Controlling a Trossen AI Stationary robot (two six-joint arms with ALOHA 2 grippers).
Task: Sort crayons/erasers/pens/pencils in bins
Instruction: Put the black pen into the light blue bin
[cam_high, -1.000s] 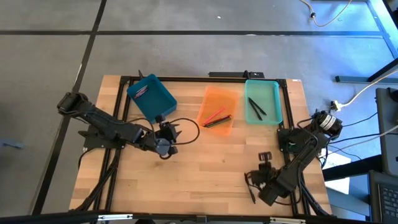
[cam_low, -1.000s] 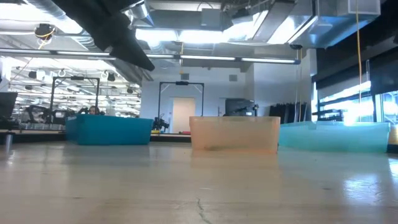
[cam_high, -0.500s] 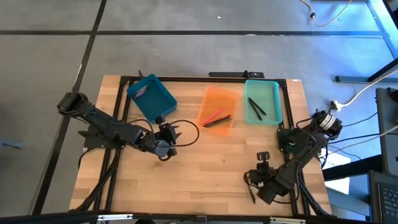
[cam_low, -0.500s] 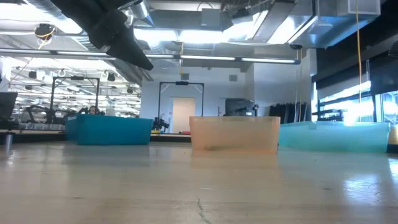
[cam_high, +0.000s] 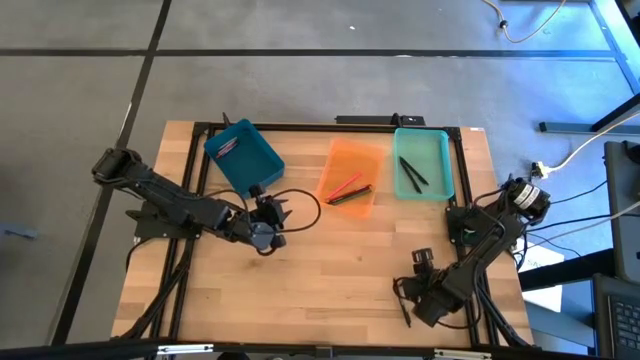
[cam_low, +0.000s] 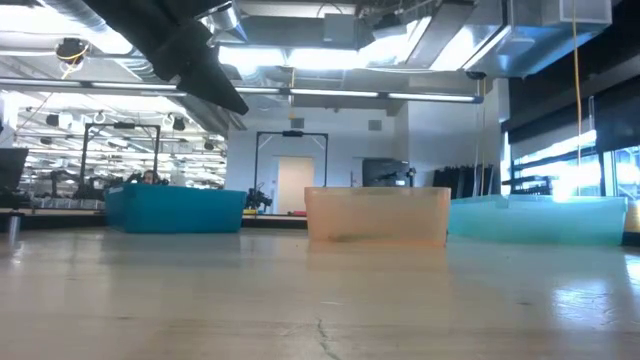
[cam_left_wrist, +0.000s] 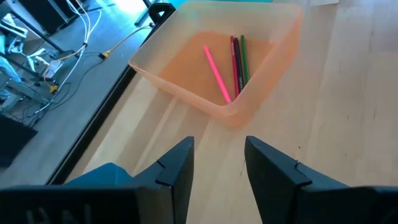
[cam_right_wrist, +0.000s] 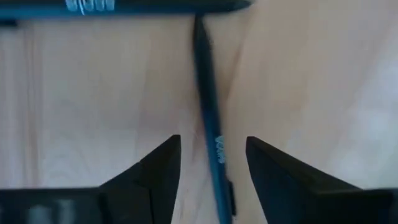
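Right hand (cam_right_wrist: 211, 180) spread astride a slim dark pen (cam_right_wrist: 208, 124) (flat on wooden table (cam_high: 330, 270)) near its front edge, left hand (cam_left_wrist: 217, 168) spread mid-table – bare boards between.

Three shallow rectangular plastic trays along the table's far side: dark teal-blue tray (cam_high: 243, 155) lying askew — small pink-marked item inside, too small to tell; translucent orange tray (cam_high: 352, 176) holding thin pink (cam_left_wrist: 217, 73), red (cam_left_wrist: 234, 55) and green (cam_left_wrist: 244, 56) sticks side by side; pale mint-green tray (cam_high: 423, 164) with two dark crossed sticks (cam_high: 412, 174). Near the front right edge — two dark pens (cam_right_wrist: 210, 124) on bare wood, meeting at right angles.
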